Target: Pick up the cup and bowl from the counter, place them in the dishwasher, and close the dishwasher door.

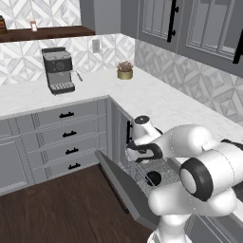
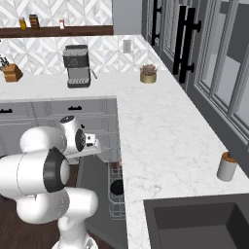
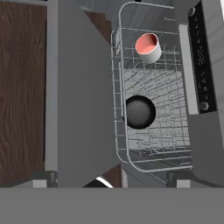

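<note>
Pale grey cup [image 3: 148,47] with red-pink inside lies in the wire rack [image 3: 131,162]; hand [image 3: 111,180] spread wide, empty.

White arm [image 1: 190,161] over open dishwasher door [image 1: 124,187], dark round bowl [image 1: 153,178] in wire rack [image 1: 142,172].

Cup [image 3: 148,47] and bowl [image 3: 140,112] in dishwasher rack [image 3: 175,144]
</note>
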{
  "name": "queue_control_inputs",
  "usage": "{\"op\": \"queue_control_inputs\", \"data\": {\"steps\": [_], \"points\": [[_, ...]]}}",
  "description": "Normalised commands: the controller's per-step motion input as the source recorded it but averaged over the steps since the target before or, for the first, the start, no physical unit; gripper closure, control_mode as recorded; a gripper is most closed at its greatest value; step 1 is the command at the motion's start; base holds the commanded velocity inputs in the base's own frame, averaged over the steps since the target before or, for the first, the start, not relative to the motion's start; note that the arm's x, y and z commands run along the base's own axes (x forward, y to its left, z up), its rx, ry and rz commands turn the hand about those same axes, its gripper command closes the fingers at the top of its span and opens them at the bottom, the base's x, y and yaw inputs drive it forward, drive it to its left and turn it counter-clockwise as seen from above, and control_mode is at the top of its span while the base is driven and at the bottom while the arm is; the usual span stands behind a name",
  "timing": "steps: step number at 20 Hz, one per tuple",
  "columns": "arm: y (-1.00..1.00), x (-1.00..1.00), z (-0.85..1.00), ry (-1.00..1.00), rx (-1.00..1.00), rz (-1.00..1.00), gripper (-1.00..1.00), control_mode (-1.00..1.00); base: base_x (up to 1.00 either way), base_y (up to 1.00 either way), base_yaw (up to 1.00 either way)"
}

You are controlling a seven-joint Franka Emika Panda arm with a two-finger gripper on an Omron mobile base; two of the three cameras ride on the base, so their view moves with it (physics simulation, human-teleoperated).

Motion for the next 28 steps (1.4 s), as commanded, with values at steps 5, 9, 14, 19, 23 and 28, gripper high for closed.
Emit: {"op": "queue_control_inputs", "data": {"steps": [5,9,14,19,23,28], "points": [[0.41,-0.40,0.71,0.04,0.00,0.00,-1.00,-1.00,0.00,0.00,0.00],[0.53,-0.35,0.07,0.03,-0.03,0.00,-1.00,-1.00,0.00,0.00,0.00],[0.50,-0.08,-0.23,0.01,-0.04,0.00,-1.00,-1.00,0.00,0.00,0.00],[0.58,0.00,-0.31,0.00,-0.13,0.00,-1.00,-1.00,0.00,0.00,0.00],[0.53,0.00,-0.29,0.00,-0.14,0.00,-1.00,-1.00,0.00,0.00,0.00],[0.19,0.17,-0.66,0.02,-0.17,0.00,-1.00,-1.00,0.00,0.00,0.00]]}}
